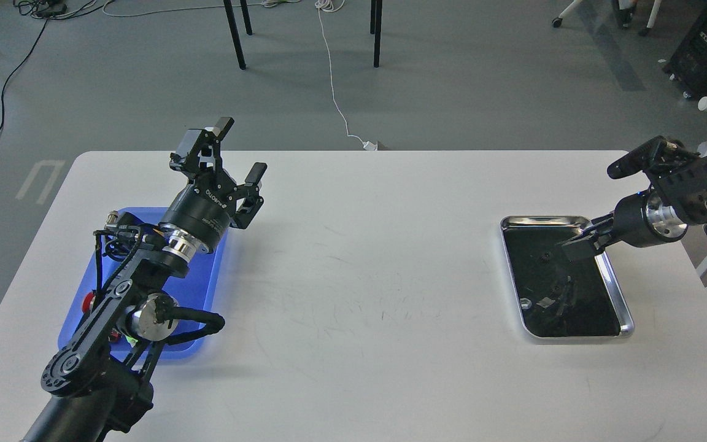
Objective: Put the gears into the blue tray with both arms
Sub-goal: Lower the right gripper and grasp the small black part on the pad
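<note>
Our left gripper (240,147) has its fingers spread wide with nothing between them, raised at the 1 o'clock corner of the blue tray (209,288), which our left arm largely covers. Our right gripper (579,244) points down over the 1 o'clock part of the silver tray (617,288), seen too dark to tell its jaw state. Small gears (547,253) lie on that tray's black inside, just at 9 o'clock of the fingertips; both trays sit well apart on the white table (366,294).

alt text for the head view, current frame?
Right gripper reaches over the silver tray, where small black gears lie; its jaws cannot be told apart. Left gripper hangs with jaws open above the blue tray on a white table.
</note>
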Tool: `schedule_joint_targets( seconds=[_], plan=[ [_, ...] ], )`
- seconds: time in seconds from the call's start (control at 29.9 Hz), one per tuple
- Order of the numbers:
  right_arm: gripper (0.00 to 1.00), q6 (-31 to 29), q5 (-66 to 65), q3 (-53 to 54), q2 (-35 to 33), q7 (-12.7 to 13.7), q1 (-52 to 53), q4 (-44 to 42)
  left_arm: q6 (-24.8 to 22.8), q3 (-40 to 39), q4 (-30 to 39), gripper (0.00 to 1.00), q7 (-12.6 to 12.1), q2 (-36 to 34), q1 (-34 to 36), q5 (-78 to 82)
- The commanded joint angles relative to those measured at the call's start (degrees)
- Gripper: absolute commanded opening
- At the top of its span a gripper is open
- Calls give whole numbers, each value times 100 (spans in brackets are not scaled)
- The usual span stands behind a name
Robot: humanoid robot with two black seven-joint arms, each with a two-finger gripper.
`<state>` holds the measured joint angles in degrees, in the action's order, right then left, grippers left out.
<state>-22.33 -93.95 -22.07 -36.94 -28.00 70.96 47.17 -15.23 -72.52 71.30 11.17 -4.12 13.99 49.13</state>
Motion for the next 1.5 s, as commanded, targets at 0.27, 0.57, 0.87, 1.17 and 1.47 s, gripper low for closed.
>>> schedule_joint_targets(
  seconds=[0.27, 0.57, 0.87, 1.17, 1.47],
  plan=[
    [66, 167, 8, -166, 530, 0, -47, -497, -6, 1, 42, 98, 70, -36, -28, 0],
    [66, 167, 17, -193, 908, 0, -170, -796, -6, 1, 42, 98, 87, -45, -71, 0],
    [65, 167, 17, -193, 952, 0, -320, -867, -15, 1, 95, 98, 96, -36, -89, 0],
    [61, 176, 35, -193, 1277, 0, -452, -1148, -15, 1, 95, 98, 132, -36, -89, -9],
    [50, 176, 35, -324, 1277, 0, -461, -1175, -15, 1, 86, 98, 167, -36, -89, -9]
  ],
)
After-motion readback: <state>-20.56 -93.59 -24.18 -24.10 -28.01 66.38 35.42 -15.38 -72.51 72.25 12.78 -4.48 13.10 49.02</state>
